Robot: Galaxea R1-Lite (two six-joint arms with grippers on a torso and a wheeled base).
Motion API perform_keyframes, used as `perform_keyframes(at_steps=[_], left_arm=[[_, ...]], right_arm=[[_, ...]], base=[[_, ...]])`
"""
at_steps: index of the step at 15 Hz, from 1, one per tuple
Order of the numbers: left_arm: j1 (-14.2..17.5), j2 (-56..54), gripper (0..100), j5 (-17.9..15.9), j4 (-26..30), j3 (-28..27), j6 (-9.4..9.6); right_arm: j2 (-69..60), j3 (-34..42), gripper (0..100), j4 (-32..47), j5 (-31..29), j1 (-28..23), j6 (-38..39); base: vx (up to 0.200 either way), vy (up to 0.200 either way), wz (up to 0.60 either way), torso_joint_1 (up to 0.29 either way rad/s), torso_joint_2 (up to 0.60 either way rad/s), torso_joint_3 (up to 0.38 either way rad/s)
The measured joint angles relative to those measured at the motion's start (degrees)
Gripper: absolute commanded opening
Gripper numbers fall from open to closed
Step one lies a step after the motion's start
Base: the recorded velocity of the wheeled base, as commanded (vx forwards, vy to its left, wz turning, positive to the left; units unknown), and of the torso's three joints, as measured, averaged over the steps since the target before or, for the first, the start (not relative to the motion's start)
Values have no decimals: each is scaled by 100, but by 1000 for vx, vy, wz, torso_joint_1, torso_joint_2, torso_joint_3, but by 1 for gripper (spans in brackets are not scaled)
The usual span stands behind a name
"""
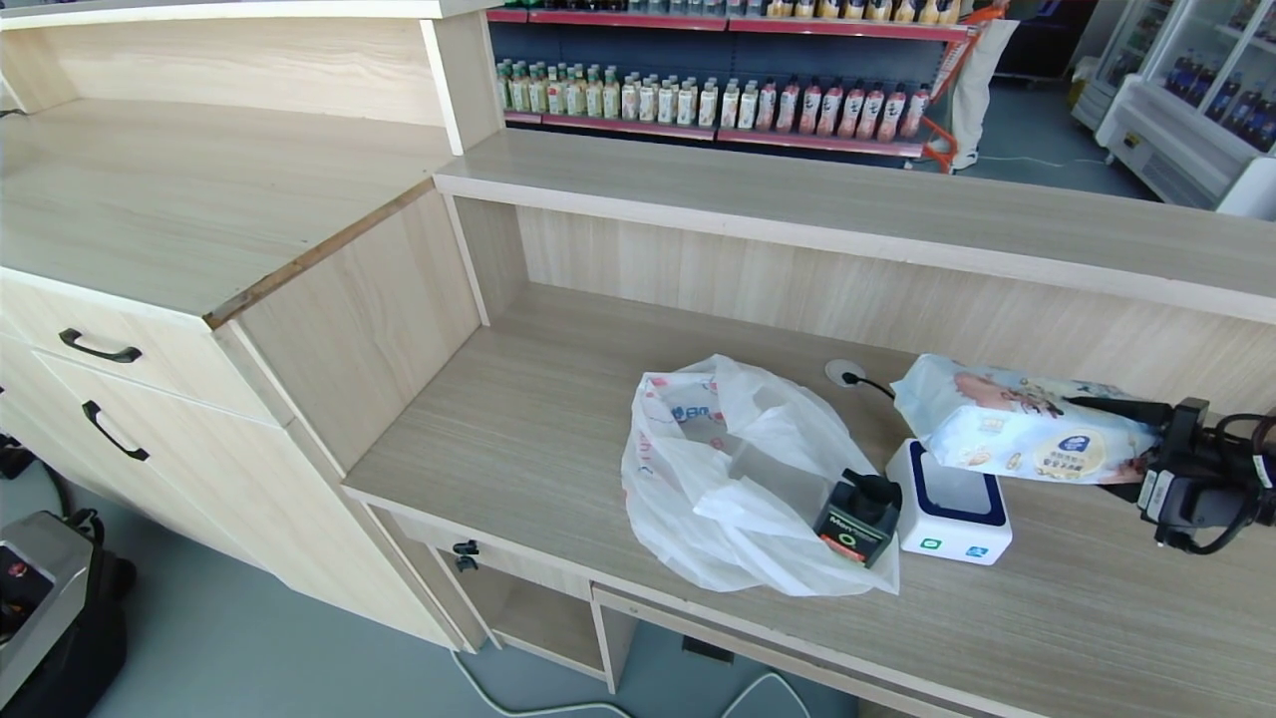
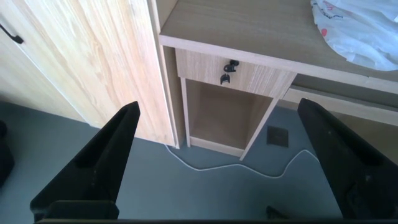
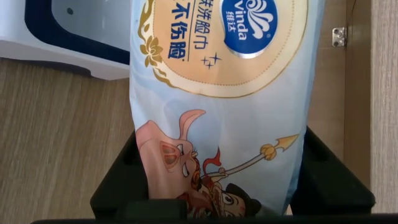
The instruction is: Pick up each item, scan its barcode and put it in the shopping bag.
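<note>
Task judged part-done: a dark pump bottle (image 1: pixel 857 519) sits at the 4 o'clock edge of the shopping bag (image 1: pixel 728 479); whether it is inside cannot be confirmed. The tissue pack (image 1: pixel 1027 427) is clamped by the right end effector (image 1: pixel 1112 447), which grips the pack's 3 o'clock end. The pack's free end hangs over the scanner (image 1: pixel 952 514), at the bag's 3 o'clock on the table (image 1: pixel 558 419). Scanning appears in hand; bagging is left. The left end effector (image 2: pixel 217 168) gapes wide and holds nothing, below the table's edge.

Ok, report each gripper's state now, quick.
Left gripper: open, holding nothing.
Right gripper: shut on the tissue pack.
</note>
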Motion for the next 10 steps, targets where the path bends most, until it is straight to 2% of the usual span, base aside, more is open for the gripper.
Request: perform_keyframes(at_steps=[2,5,8,10], left_arm=[[0,0,100,0,0,0,0],[0,0,100,0,0,0,0],[0,0,100,2,0,0,0],[0,0,100,0,0,0,0]], right_arm=[[-154,-94,0,352,-11,85,235],[-874,-263,0,1257,-11,422,1011],[-1932,-516,0,2636,-16,923,2264],[-2389,-811,0,3055,-10,1370,3077]], base=[[0,0,0,0,0,0],[0,0,0,0,0,0],[0,0,0,0,0,0],[0,0,0,0,0,0]])
